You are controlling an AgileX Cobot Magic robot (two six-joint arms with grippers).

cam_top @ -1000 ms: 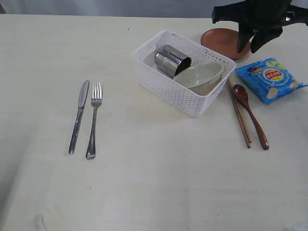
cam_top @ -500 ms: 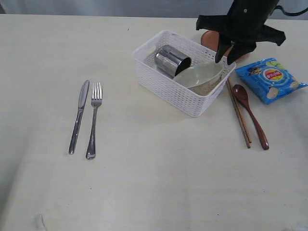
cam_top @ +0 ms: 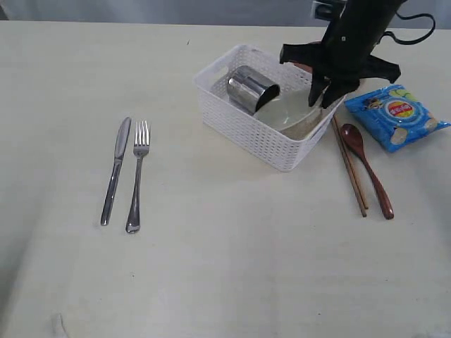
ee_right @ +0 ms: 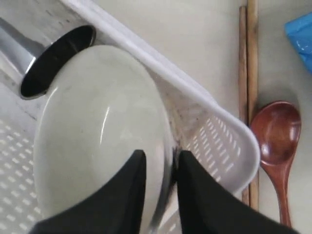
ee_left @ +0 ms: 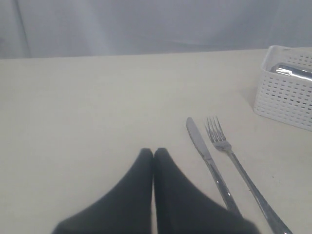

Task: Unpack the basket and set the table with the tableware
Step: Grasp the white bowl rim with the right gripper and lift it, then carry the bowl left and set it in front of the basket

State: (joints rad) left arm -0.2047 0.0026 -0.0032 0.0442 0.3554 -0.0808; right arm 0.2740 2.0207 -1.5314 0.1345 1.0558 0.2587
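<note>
- Two things are sitting in the white plastic basket with little holes in its sides (cam_top: 246, 130). One is a pale round bowl (ee_right: 97, 126), leaning at the end near me. The other is a shiny steel mug (cam_top: 248, 88), lying on its side right by the bowl.
- I am the right gripper (ee_right: 161, 155), and I am reaching down over the bowl's rim. One finger is sitting inside the bowl and one outside. My jaws are standing partly open, and I cannot tell if they are squeezing the rim yet.
- To do this well, I think I am needing a firm pinch first, then a slow, straight lift. The bowl is looking smooth and slippery.
- The basket wall is running just beside my outer finger, so a sideways tug could be bumping it or the mug.
- The wooden chopsticks (cam_top: 350, 172), the reddish-brown wooden spoon (cam_top: 370, 172) and a blue snack bag (cam_top: 394, 113) are crowding that side.
- The steel knife (cam_top: 115, 169) and steel fork (cam_top: 136, 176) are lying well apart from the basket. The cream table (cam_top: 225, 267) between them is giving lots of room.
- The left gripper (ee_left: 154, 152) is staying well back from the knife, jaws pressed together, holding nothing.
</note>
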